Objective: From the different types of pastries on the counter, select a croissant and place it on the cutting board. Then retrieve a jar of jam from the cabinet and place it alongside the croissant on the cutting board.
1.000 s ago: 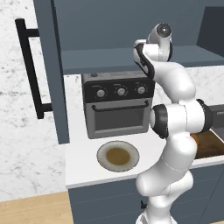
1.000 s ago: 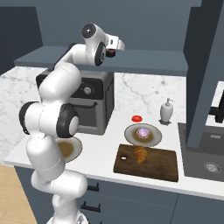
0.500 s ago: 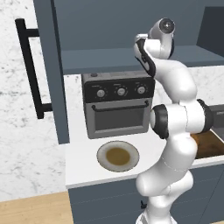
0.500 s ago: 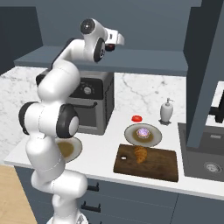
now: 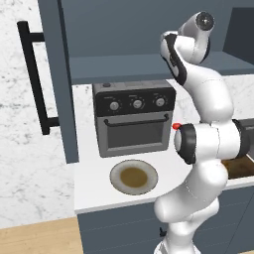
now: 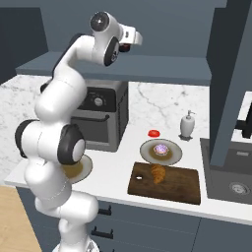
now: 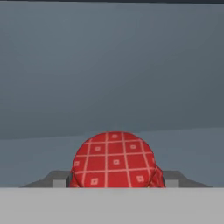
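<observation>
jar of jam [image 7: 114, 160] base hidden, fingers [image 7: 60, 179] cropped

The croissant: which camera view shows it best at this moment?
The right base view. There the croissant lies in plain sight on the cutting board, in front of the plate holding the frosted pastry. In the left base view the arm blocks that part of the counter; the hand view looks into the cabinet.

Dark wooden cutting board [image 6: 167, 183], plain white counter [image 6: 118, 167], matt grey metal toaster oven [image 5: 134, 117]
</observation>
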You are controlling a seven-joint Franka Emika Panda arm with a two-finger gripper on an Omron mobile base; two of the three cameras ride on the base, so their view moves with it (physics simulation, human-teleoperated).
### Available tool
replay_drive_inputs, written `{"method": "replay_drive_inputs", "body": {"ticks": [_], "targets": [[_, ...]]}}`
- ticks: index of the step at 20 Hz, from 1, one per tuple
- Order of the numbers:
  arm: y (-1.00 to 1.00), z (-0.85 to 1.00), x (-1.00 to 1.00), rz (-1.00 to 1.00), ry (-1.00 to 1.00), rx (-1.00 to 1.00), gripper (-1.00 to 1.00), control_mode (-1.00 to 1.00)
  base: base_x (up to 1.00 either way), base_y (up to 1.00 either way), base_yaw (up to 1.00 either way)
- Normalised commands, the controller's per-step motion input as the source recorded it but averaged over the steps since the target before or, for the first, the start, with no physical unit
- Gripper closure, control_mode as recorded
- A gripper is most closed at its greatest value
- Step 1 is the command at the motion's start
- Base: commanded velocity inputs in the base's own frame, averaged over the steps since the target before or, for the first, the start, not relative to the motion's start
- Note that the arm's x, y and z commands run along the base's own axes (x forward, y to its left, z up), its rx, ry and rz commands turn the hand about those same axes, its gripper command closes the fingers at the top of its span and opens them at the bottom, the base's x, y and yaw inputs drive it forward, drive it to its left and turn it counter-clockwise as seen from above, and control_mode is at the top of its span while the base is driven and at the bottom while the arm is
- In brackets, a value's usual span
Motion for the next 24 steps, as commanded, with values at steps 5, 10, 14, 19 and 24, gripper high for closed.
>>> {"method": "replay_drive_inputs", "body": {"ticks": [5,10,14,19,24], "targets": [[0.09,0.0,-1.0,-0.1,-0.02,-0.01,1.0,-1.0,0.0,0.0,0.0],[0.27,0.0,-1.0,-0.09,-0.12,-0.08,1.0,-1.0,0.0,0.0,0.0],[0.33,0.0,-1.0,-0.08,-0.12,-0.08,1.0,-1.0,0.0,0.0,0.0],[0.25,-0.01,-1.0,-0.07,-0.05,-0.01,1.0,-1.0,0.0,0.0,0.0],[0.1,-0.09,-1.0,-0.03,0.0,0.0,1.0,-1.0,0.0,0.0,0.0]]}}
